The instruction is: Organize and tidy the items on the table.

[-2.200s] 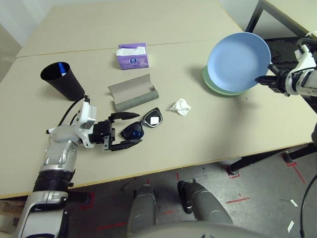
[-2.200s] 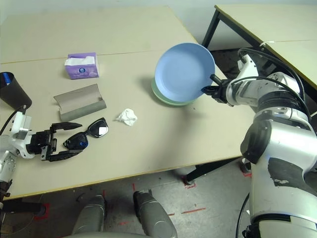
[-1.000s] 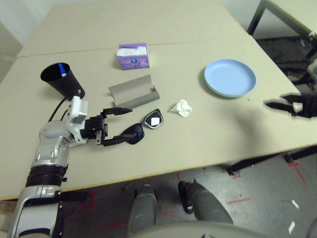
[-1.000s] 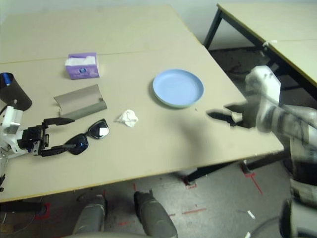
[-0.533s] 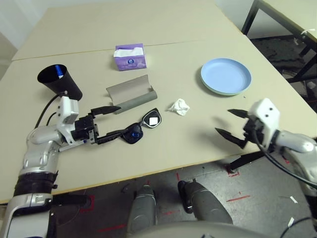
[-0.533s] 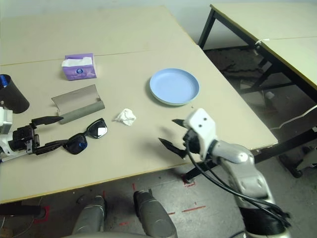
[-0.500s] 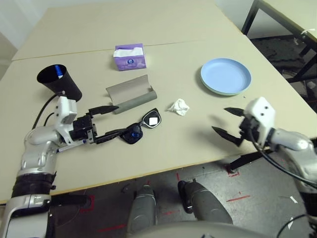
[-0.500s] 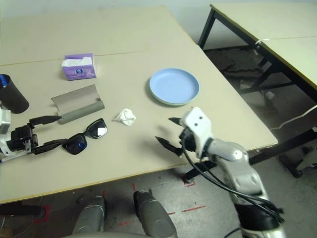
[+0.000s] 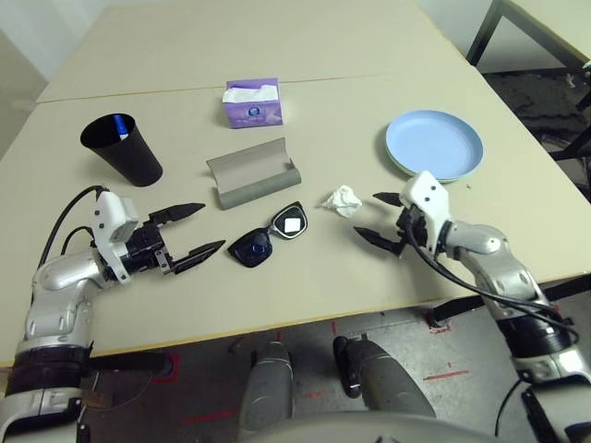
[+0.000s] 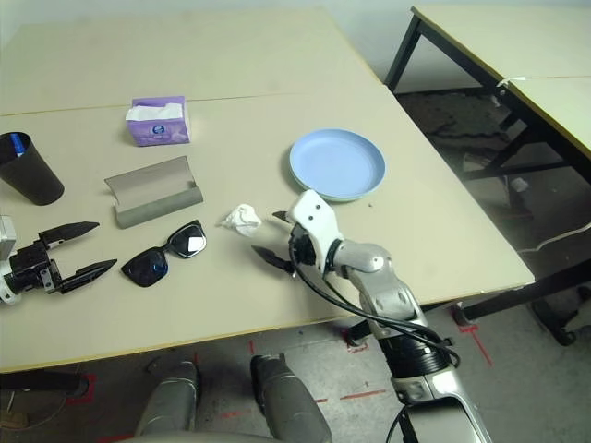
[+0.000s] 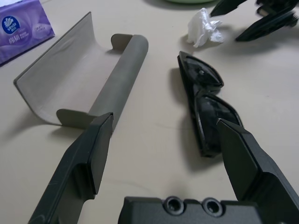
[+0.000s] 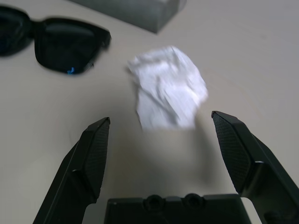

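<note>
In the right wrist view, my right fingers [image 12: 96,154], spread, now face the crumpled tissue [image 12: 170,88] ahead, nearer than before, probably for pickup.

Two plates [image 9: 434,143], one cup [image 9: 123,152], one tissue [image 9: 343,201]

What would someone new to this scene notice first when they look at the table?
Probably the round light-blue plate on the robot's right side of the table, stacked on a green one. Next, the robot's open black right claw, its fingers pointing at a crumpled white tissue near the middle. The bright purple tissue box stands out too, farther back behind the open grey glasses case.
</note>
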### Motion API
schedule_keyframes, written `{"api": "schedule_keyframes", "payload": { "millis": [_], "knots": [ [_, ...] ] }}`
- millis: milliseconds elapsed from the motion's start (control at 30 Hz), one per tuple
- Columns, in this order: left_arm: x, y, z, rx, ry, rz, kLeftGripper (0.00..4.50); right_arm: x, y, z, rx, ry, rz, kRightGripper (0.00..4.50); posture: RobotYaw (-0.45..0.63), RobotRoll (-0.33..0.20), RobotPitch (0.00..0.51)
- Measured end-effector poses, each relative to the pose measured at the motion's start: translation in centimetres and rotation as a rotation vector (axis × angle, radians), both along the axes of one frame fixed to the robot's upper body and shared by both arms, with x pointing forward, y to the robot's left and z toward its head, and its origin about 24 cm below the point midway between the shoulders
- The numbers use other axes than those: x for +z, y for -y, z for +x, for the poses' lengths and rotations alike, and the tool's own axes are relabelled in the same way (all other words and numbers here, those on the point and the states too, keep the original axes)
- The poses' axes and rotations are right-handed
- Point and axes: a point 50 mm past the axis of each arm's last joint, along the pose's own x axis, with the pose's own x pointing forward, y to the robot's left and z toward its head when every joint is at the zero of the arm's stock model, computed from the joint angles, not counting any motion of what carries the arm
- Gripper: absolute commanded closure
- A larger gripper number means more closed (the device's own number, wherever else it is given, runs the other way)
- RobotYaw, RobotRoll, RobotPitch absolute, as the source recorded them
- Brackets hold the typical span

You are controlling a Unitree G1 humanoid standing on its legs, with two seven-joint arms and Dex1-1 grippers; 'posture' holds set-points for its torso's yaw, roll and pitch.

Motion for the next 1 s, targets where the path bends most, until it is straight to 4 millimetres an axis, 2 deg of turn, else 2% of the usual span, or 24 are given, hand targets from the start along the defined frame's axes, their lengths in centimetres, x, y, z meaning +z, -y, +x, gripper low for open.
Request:
{"api": "schedule_keyframes", "payload": {
  "millis": [200, 367, 700, 1000],
  "knots": [
    [0.0, 0.6, 0.0, -0.016, 0.005, -0.015, 0.00, -0.6, -1.5, 0.4, 0.019, -0.006, -0.038, 0.08, 0.03, 0.000, 0.175],
    [0.1, 1.0, -0.1, -0.039, 0.005, -0.033, 0.00, -0.3, -2.3, 0.7, 0.013, 0.010, -0.026, 0.08, 0.03, 0.000, 0.178],
    [0.3, 1.8, -0.4, -0.080, 0.008, -0.067, 0.00, -0.2, -2.4, 1.3, -0.029, 0.008, -0.038, 0.08, 0.02, 0.000, 0.181],
    [0.1, 2.5, -0.5, -0.101, 0.003, -0.084, 0.00, -0.1, -1.6, 2.8, -0.169, 0.013, -0.038, 0.08, 0.02, 0.000, 0.183]
  ]
}}
